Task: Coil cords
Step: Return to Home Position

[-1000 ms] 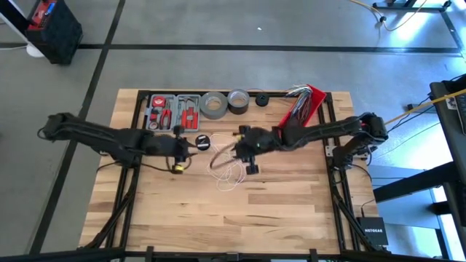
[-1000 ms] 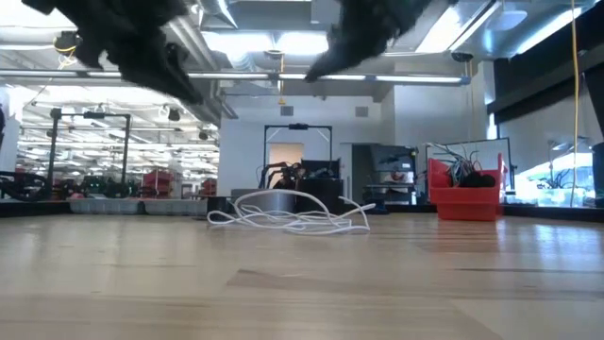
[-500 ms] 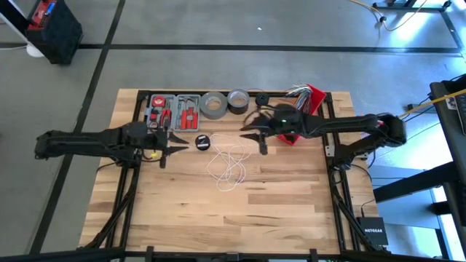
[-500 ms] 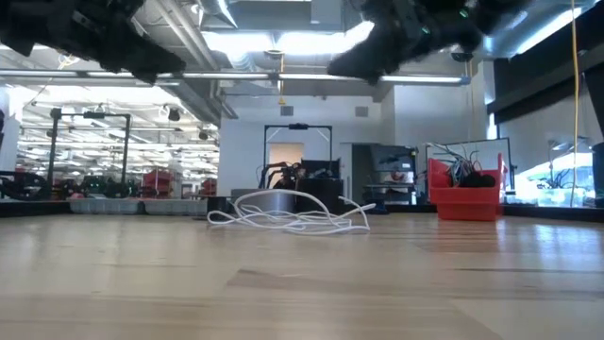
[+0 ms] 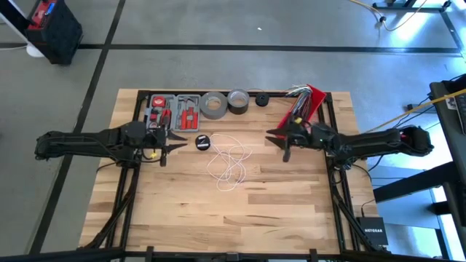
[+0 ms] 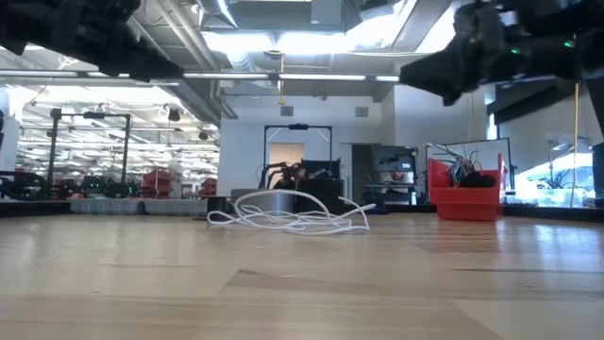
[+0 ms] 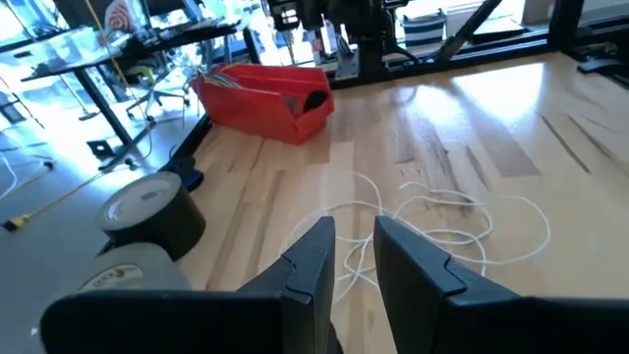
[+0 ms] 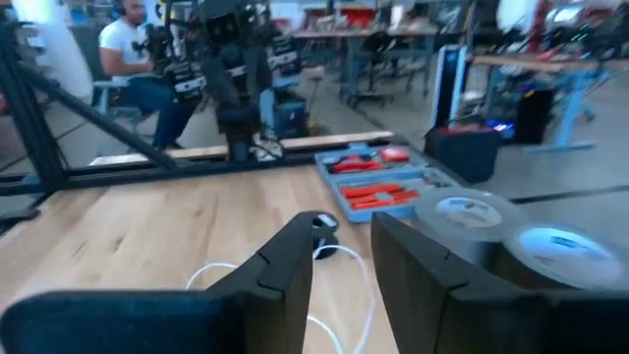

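A long white cord (image 5: 230,161) lies in a loose tangle of loops on the middle of the wooden table; the low view shows some loops standing up off the boards (image 6: 293,219). Its small round black puck (image 5: 202,142) rests on the table at the tangle's far left. My left gripper (image 5: 178,143) hovers left of the puck, pointing toward the tangle, its fingers (image 7: 313,258) a little apart with nothing between them. My right gripper (image 5: 277,138) hovers right of the tangle, also open and empty, facing the cord (image 8: 344,285) and puck (image 8: 319,224).
Along the far edge stand a grey tool case (image 5: 173,111), a grey tape roll (image 5: 213,105), a second roll (image 5: 238,100), a small black roll (image 5: 261,100) and a red bin (image 5: 306,102) of wires. Bare wood lies toward the near edge. A person (image 8: 128,59) sits beyond the table.
Both arms have drawn back from over the cord tangle: my right gripper toward the table's right edge and tipped up to level, my left gripper toward the left edge. The cord lies where it was.
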Tool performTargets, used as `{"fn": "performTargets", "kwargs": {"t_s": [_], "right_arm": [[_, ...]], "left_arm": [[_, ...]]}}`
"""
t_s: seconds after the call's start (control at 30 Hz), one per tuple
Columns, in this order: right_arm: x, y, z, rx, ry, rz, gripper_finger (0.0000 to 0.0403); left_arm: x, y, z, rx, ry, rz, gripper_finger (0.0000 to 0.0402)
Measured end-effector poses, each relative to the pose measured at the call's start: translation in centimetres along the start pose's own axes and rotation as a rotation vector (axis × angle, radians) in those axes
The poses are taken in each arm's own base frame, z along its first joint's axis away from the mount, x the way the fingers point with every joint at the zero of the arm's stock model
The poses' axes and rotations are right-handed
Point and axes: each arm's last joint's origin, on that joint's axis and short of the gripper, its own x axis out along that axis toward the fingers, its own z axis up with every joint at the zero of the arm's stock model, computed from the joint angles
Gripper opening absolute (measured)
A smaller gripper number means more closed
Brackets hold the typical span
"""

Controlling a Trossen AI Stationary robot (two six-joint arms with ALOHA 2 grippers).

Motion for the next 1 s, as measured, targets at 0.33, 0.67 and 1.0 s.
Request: {"fn": "performTargets", "kwargs": {"t_s": [0.33,0.67,1.0], "right_arm": [[-3.0,0.0,-0.6,-0.037,-0.106,-0.030,0.0111],[-6.3,-0.1,-1.6,-0.022,-0.252,-0.039,0.0111],[-7.0,-0.2,-1.8,-0.029,-0.221,-0.068,0.0111]], "left_arm": [[0.0,0.0,0.0,0.046,0.001,0.001,0.0068],[0.0,-0.1,0.1,0.004,-0.018,-0.030,0.0068],[0.0,-0.2,0.6,-0.019,-0.079,-0.108,0.0068]]}}
